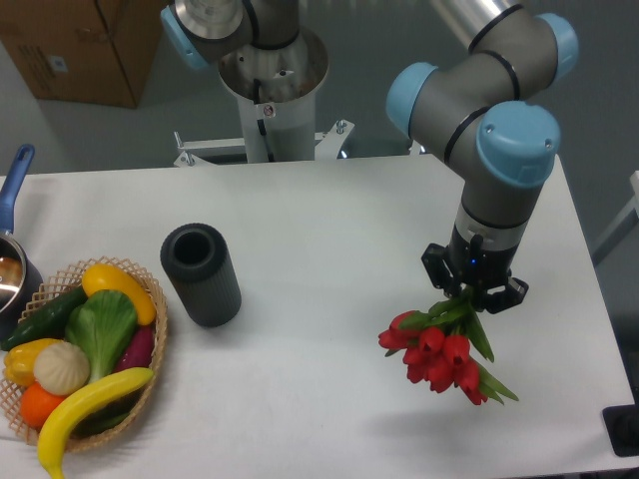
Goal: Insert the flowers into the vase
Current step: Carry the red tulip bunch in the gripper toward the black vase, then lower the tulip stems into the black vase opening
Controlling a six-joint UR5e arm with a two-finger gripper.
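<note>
The flowers (439,354) are a bunch of red tulips with green stems and leaves, hanging buds-down at the right of the table. My gripper (471,292) is shut on their stems and holds the bunch above the tabletop. The vase (200,272) is a dark grey ribbed cylinder with a round open mouth, standing at the left centre, well to the left of the gripper and apart from it.
A woven wicker basket (150,384) with toy vegetables and a banana sits at the front left, close to the vase. A pot with a blue handle (15,185) is at the left edge. The arm's base (270,80) stands behind the table.
</note>
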